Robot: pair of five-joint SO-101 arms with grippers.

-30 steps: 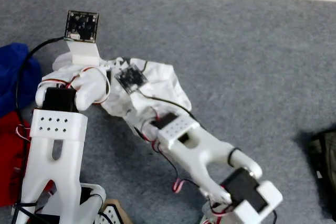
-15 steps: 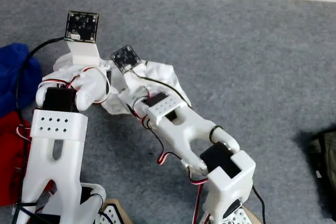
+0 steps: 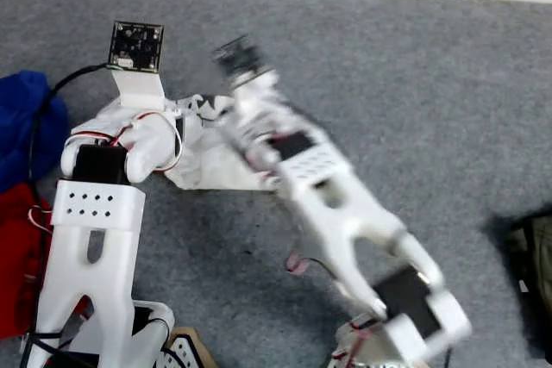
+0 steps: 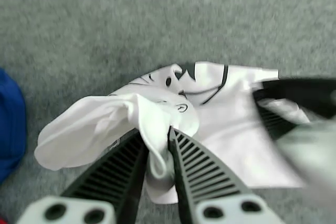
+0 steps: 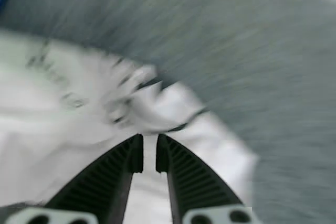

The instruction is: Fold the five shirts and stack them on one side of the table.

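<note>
While the left hand (image 4: 156, 134) pinches a bunch of the white shirt (image 4: 226, 129), a cross-pull could tear it loose.
The shirt lies crumpled on the gray carpet (image 3: 414, 84), with the right hand (image 5: 148, 139) narrow over it and its grip unclear. The left wrist view gives the pinch, which the arm hides in the high view.

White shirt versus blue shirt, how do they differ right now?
The white shirt is bunched, a fold pinched in the left gripper; the blue shirt lies apart at the high view's left edge, no gripper on it. White has dark markings; blue looks plain. Neither looks folded.
</note>
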